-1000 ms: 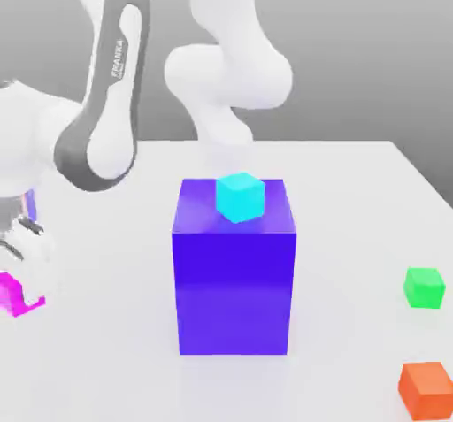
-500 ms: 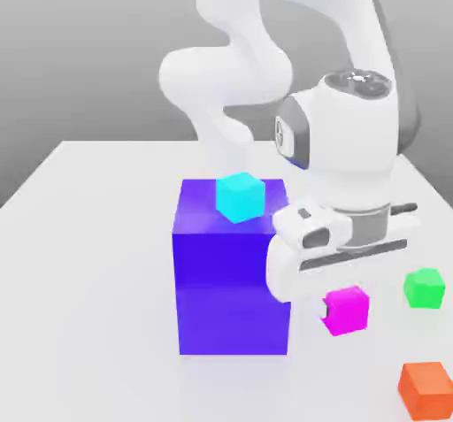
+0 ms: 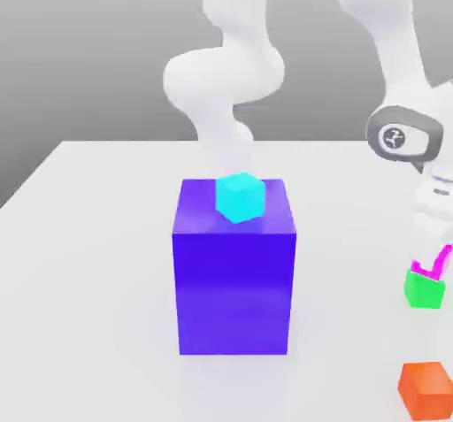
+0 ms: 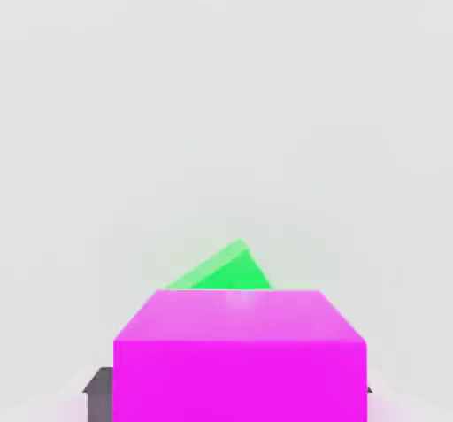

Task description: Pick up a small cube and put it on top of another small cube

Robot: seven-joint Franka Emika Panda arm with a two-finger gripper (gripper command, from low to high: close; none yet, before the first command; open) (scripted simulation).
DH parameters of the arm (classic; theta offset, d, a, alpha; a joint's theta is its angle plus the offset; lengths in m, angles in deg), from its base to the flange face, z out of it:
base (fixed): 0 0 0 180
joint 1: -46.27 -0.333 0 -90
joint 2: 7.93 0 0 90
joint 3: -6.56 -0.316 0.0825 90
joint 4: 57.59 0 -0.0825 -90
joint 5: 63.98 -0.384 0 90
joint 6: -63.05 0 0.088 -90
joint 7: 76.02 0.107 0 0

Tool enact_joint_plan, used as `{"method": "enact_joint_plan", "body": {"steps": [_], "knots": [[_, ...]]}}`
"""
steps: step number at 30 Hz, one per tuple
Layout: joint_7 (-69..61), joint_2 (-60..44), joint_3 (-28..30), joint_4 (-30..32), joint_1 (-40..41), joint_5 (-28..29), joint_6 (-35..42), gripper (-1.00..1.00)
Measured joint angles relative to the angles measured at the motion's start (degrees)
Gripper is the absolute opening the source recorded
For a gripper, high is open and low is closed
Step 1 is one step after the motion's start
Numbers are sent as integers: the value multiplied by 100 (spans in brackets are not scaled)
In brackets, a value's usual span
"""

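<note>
- Four small cubes, one blue-purple block point(image 3: 234, 292), one bench point(image 3: 106, 279).
- Magenta cube point(image 4: 240, 380) now at the green cube's point(image 3: 425, 290) top.
- Tool point(image 3: 431, 254) around magenta; wide or gripping, cannot tell.

In the exterior view, most of the magenta cube point(image 3: 430, 268) is covered by the white gripper point(image 3: 434, 221) directly above it, and the gripper's far side and part of the hand are cut off by the exterior view's right edge. In the hand view, the green cube point(image 4: 232, 272) beneath the gripper is largely hidden behind the magenta cube, whose near part, between the fingers point(image 4: 100, 398), is cut off by the picture's edge.
</note>
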Motion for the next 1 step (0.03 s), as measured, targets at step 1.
{"method": "enact_joint_plan", "body": {"steps": [1], "knots": [[0,0,0,0,0,0,0,100]]}}
